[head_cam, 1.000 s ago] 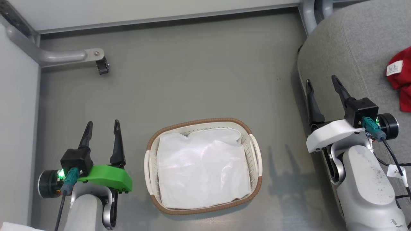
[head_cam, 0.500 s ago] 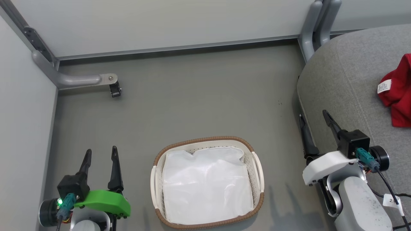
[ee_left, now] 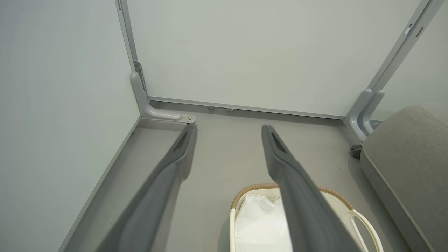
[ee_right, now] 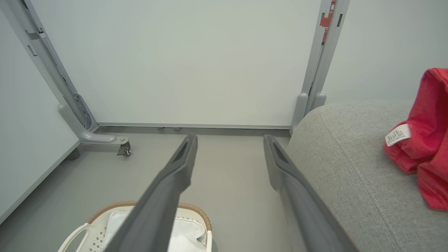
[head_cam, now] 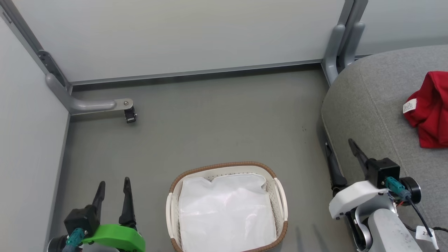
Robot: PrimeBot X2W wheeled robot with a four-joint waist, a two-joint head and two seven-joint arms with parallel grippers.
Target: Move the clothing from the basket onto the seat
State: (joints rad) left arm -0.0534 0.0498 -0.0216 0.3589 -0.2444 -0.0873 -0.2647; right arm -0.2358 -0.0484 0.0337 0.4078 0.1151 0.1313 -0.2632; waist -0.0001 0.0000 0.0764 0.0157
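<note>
Left hand (head_cam: 114, 182): lower left of head view, green casing behind it; two dark fingers spread apart, gripping nothing, over bare floor (head_cam: 217, 119).
Right hand (head_cam: 338, 142): lower right of head view, white casing behind it; fingers spread wide, gripping nothing; one tip over the floor, the other over the seat's edge; contact with the cushion not clear.
Basket (head_cam: 224, 164): bottom centre of head view, on the floor between the two hands; brown woven rim, white handle on each side; near edge cut off by the frame.
White sheet (head_cam: 225, 213): crumpled inside the basket, covering its bottom.
Clothing (head_cam: 428, 112): red bundle at the right edge of head view, lying on the seat, well apart from the basket; partly cut off by the frame.
Label (head_cam: 409, 105): small white tag on the bundle's left side.
Seat (head_cam: 371, 105): grey woven cushion, right side of frame, rounded corner toward the top.
Caster foot (head_cam: 130, 114): grey bracket with small black wheel, left of centre, on the floor.
Wall panels (head_cam: 192, 35): pale, across the top and down the left edge.
</note>
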